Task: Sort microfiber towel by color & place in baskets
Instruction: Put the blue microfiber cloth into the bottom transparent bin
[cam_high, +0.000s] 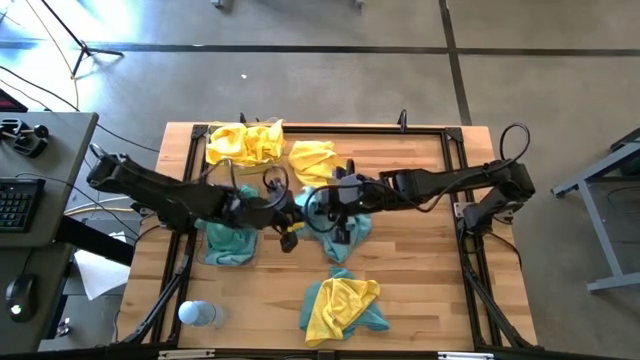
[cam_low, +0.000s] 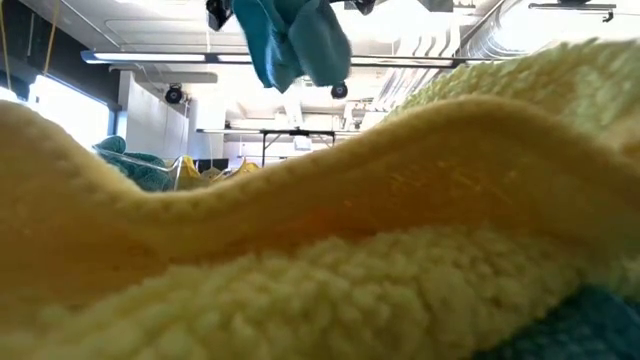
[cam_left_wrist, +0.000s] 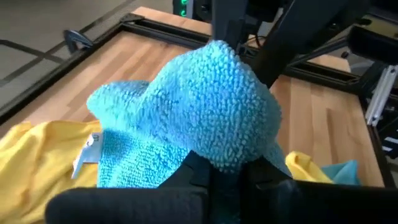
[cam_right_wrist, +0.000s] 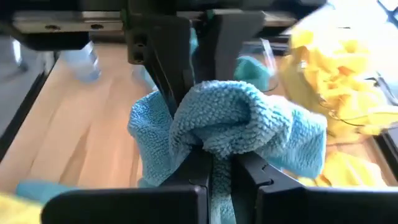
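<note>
We see two grippers meeting over the middle of the bench. The left gripper and the right gripper each pinch the same blue towel, which hangs up off the wood. One basket holds blue towels. The other basket holds yellow towels. One yellow towel lies loose beside it. Near the front edge, a yellow towel lies on a blue one. One small bottle lies at the corner.
</note>
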